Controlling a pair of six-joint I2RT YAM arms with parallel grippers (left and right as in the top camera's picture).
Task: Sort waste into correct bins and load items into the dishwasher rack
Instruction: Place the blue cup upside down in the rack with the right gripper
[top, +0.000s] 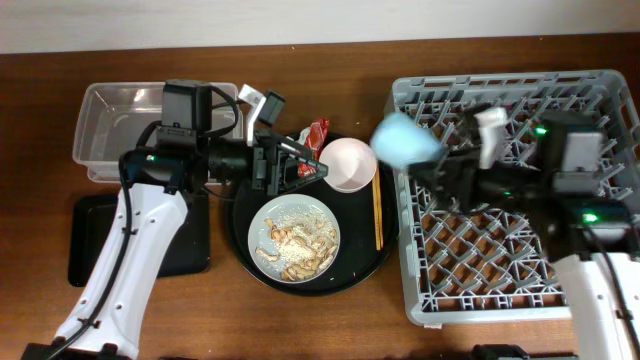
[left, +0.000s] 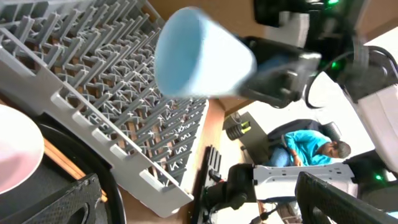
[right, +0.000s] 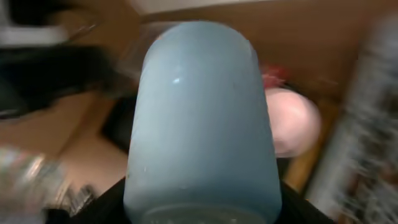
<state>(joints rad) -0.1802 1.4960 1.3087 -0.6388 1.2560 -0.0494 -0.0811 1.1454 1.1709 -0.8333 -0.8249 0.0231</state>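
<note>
Cup (top: 403, 140), light blue, is clamped in my right gripper (top: 432, 160) and held in the air over the left edge of the dishwasher rack (top: 520, 290), near its far corner. My left gripper (top: 305, 168) hangs with fingers spread and empty beside the white bowl (top: 348, 165), at the far edge of the round black tray (top: 245, 240). The right wrist view is blurred.

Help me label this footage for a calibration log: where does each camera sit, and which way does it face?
Overhead: above the table, looking straight down on the dishwasher rack; left arm and right arm showing.
Left wrist: on the left arm, facing the rack and blue cup; left claw's dark fingers at the bottom corners.
Right wrist: behind the right claw, looking along the cup it grips; blurred.
Shared: all three show the cup and white bowl.
</note>
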